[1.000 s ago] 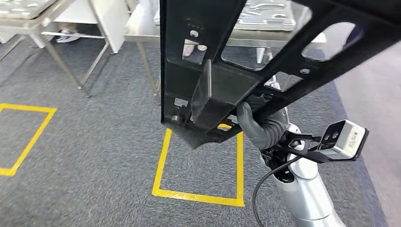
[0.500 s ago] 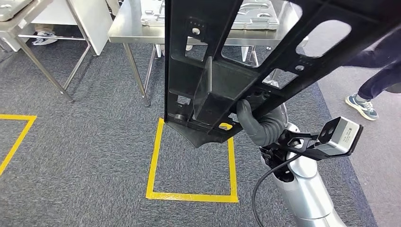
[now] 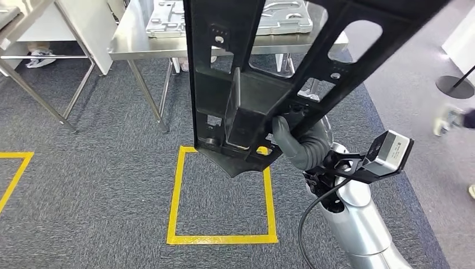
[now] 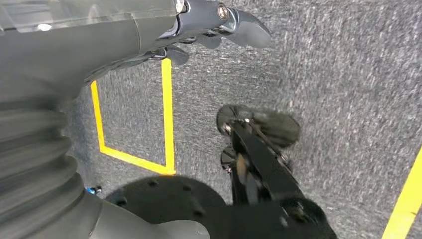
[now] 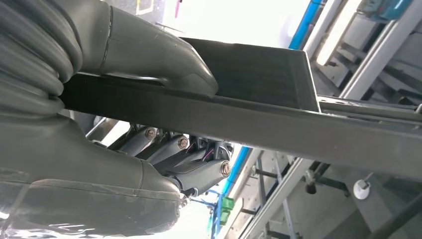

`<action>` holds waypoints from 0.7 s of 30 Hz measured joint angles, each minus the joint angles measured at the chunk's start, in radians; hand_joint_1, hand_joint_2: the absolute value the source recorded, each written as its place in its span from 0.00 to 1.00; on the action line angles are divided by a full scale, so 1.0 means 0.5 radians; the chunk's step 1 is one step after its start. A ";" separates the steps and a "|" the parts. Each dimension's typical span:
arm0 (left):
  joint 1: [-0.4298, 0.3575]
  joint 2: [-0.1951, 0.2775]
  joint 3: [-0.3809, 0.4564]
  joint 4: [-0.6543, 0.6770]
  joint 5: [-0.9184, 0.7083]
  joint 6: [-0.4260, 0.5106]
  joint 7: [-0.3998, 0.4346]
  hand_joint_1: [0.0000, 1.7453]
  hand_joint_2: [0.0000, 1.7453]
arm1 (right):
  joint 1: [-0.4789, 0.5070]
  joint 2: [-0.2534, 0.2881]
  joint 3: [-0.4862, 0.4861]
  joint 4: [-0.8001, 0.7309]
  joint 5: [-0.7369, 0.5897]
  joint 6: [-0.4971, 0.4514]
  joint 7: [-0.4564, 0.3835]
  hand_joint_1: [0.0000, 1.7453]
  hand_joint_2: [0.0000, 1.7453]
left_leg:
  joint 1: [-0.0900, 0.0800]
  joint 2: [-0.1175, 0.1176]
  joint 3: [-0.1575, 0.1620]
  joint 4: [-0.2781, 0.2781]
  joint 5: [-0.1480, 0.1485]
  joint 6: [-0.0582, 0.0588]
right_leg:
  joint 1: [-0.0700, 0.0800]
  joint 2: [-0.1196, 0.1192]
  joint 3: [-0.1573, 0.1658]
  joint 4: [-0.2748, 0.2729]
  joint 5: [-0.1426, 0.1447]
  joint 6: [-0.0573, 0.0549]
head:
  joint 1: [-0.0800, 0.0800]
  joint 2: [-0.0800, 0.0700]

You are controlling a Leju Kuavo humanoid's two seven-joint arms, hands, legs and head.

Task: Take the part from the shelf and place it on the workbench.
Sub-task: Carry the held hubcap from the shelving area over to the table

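The right hand [image 3: 294, 143] grips the black part [image 3: 246, 84] — a large flat frame with cut-out windows and a boxy block at its middle — and holds it up in the air in front of the robot, above the grey carpet [image 3: 101, 185]. In the right wrist view the thick thumb [image 5: 159, 57] lies on one face of the part's flat edge [image 5: 249, 117] and the darker fingers [image 5: 199, 169] curl under the other face, so the edge is clamped between them.

The left hand [image 4: 219, 25] hangs over the carpet with nothing in it; its fingers look loosely bent, though the view is too blurred to say how far apart they are.

On the floor just below the part lies a square of yellow tape [image 3: 221, 238]. Farther off stands a steel tabletop [image 3: 126, 42] on thin legs, carrying a grey metal panel [image 3: 280, 19]. At the far right a person's shoe [image 3: 448, 120] shows, blurred.
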 joint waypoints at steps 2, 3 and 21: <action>0.005 0.000 0.000 0.000 0.000 0.001 -0.004 0.00 1.00 | 0.000 0.001 0.004 0.008 0.001 -0.001 -0.002 1.00 1.00 | -0.004 -0.004 0.045 -0.199 0.181 0.021 | 0.006 0.012 0.052 -0.001 -0.039 0.003 | -0.001 0.000; 0.005 0.003 0.000 0.000 0.000 0.001 -0.006 0.00 1.00 | 0.000 0.002 0.005 0.010 0.002 -0.003 -0.002 1.00 1.00 | -0.009 -0.011 0.095 -0.333 0.264 0.038 | 0.007 0.015 0.077 -0.003 -0.059 0.007 | 0.000 0.000; 0.006 0.010 0.001 0.000 -0.012 0.012 -0.018 0.00 1.00 | -0.004 0.006 0.029 0.019 0.039 -0.038 -0.009 1.00 1.00 | -0.017 -0.025 0.623 -0.659 0.006 0.074 | -0.003 -0.036 -0.287 0.035 0.242 0.079 | 0.028 0.000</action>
